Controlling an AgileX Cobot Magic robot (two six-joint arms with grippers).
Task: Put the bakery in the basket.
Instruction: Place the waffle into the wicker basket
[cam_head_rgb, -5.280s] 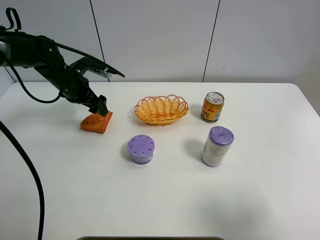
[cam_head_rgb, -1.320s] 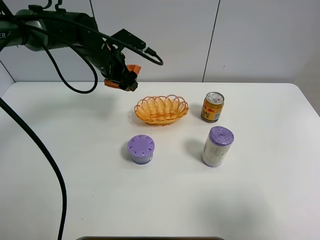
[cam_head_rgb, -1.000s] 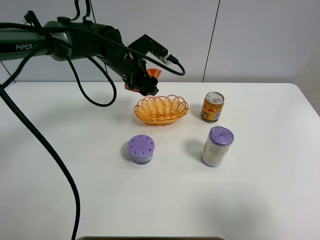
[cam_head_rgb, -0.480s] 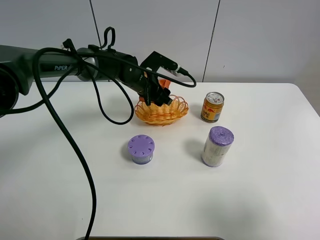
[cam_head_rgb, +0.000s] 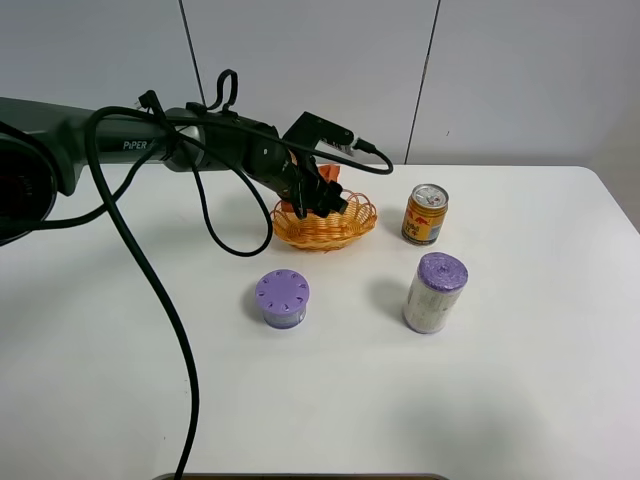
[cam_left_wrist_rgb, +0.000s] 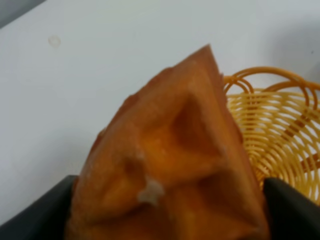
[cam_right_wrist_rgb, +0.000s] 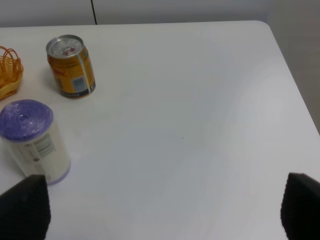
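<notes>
You are seeing one pastry (cam_left_wrist_rgb: 170, 160), an orange-brown wedge with a dimpled lattice top. The left gripper (cam_head_rgb: 318, 196) is pinching it just above the rim of the single wicker basket (cam_head_rgb: 352, 228). The right gripper (cam_right_wrist_rgb: 162, 207) is hanging spread wide. One drink can (cam_head_rgb: 425, 214), a short purple-lidded tub (cam_head_rgb: 282, 298) and a tall purple-lidded jar (cam_head_rgb: 435, 292) are standing on the table (cam_head_rgb: 520, 390).

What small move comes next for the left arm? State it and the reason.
Probably lower the bakery a little and open the fingers to release it into the basket. The left gripper clamps it above the basket's rim, and in the wrist view its right side overlaps the basket, so releasing now should drop it inside.
</notes>
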